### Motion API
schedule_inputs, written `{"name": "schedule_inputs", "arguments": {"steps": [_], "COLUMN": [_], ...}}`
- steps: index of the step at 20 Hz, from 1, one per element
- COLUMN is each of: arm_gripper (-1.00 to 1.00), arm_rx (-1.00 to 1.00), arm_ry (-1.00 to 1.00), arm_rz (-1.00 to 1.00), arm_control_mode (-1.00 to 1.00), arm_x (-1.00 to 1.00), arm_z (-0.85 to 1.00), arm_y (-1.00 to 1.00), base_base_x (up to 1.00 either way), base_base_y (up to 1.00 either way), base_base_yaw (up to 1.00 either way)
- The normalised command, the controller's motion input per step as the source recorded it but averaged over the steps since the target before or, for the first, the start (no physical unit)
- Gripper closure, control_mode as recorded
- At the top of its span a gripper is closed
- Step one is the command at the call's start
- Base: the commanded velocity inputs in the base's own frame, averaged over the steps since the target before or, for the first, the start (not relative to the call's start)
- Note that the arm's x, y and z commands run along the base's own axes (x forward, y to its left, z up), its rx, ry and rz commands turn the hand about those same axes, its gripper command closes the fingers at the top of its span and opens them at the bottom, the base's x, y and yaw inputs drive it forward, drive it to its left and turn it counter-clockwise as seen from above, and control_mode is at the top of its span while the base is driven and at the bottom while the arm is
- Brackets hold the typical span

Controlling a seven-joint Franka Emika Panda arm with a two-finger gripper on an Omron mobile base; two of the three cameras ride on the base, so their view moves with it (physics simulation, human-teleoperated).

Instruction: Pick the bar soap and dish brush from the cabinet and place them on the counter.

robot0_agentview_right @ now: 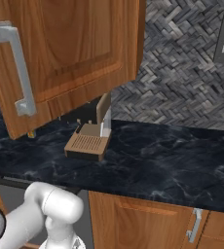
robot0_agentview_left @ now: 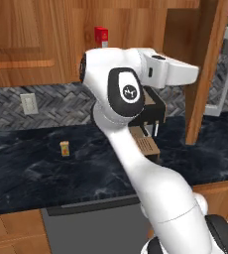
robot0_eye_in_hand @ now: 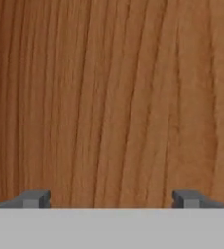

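In the hand view my gripper (robot0_eye_in_hand: 111,199) is open, its two dark fingertips (robot0_eye_in_hand: 36,198) wide apart with nothing between them, and it faces brown wood grain at very close range. From the left base view my white hand (robot0_agentview_left: 170,72) is raised beside the cabinet's open door (robot0_agentview_left: 205,64), level with the cabinet (robot0_agentview_left: 136,30). The same panelled door (robot0_agentview_right: 70,53) with its grey bar handle (robot0_agentview_right: 16,68) hangs over the black veined counter (robot0_agentview_right: 172,155). The bar soap and the dish brush are hidden from view.
A tall red box (robot0_agentview_left: 101,35) stands upright in the cabinet. A tiny orange-yellow block (robot0_agentview_left: 64,148) sits on the counter (robot0_agentview_left: 36,168) to the left. A brown coffee machine (robot0_agentview_left: 148,126) (robot0_agentview_right: 88,142) stands under the cabinet. A wall socket (robot0_agentview_left: 28,103) is on the backsplash.
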Motion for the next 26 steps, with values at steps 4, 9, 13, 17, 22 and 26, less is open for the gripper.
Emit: {"name": "schedule_inputs", "arguments": {"steps": [4, 9, 13, 17, 22, 26], "arm_gripper": [-1.0, -1.0, -1.0, -1.0, -1.0, -1.0], "arm_rx": [0.16, 0.11, 0.11, 0.13, 0.13, 0.13], "arm_ry": [-0.08, -0.05, -0.08, -0.07, -0.05, -0.03], "arm_rz": [0.07, 0.11, 0.14, 0.15, 0.15, 0.14], "arm_control_mode": [-1.0, -1.0, -1.0, -1.0, -1.0, -1.0], "arm_x": [-0.11, -0.01, 0.0, 0.0, 0.0, 0.0], "arm_z": [0.0, 0.0, 0.0, 0.0, 0.0, 0.0], "arm_y": [-1.0, -0.92, -0.8, -0.91, -0.76, -0.61], "base_base_x": [0.0, 0.0, 0.0, 0.0, 0.0, 0.0], "base_base_y": [0.0, 0.0, 0.0, 0.0, 0.0, 0.0], "base_base_yaw": [0.0, 0.0, 0.0, 0.0, 0.0, 0.0]}}
